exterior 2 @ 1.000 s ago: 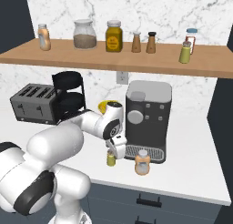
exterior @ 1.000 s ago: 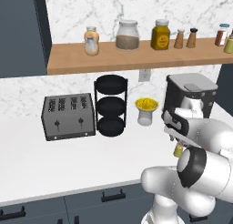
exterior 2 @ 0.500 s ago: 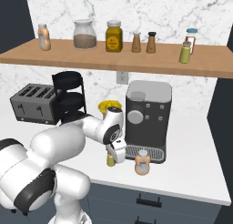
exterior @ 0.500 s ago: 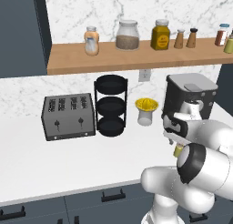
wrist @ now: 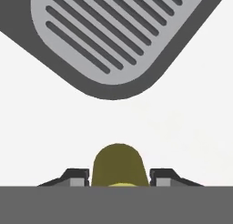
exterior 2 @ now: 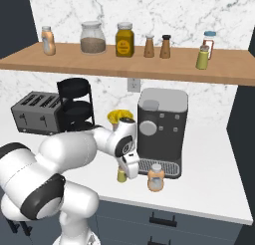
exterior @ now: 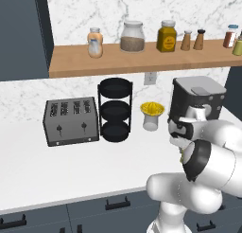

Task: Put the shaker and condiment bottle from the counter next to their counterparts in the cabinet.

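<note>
Gripper [wrist: 118, 175] straddles the shaker [wrist: 118, 166] — fingers beside it (grip uncertain) — on the counter [wrist: 191, 127].

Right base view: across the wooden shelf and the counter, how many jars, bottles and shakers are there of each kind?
Yellow-green shakers: 2
Orange-and-white bottles: 2
Brown wooden shakers: 2
Mustard-yellow jar: 1
Clear jar with brown contents: 1
Red-and-white bottle with a blue cap: 1
Total: 9
</note>
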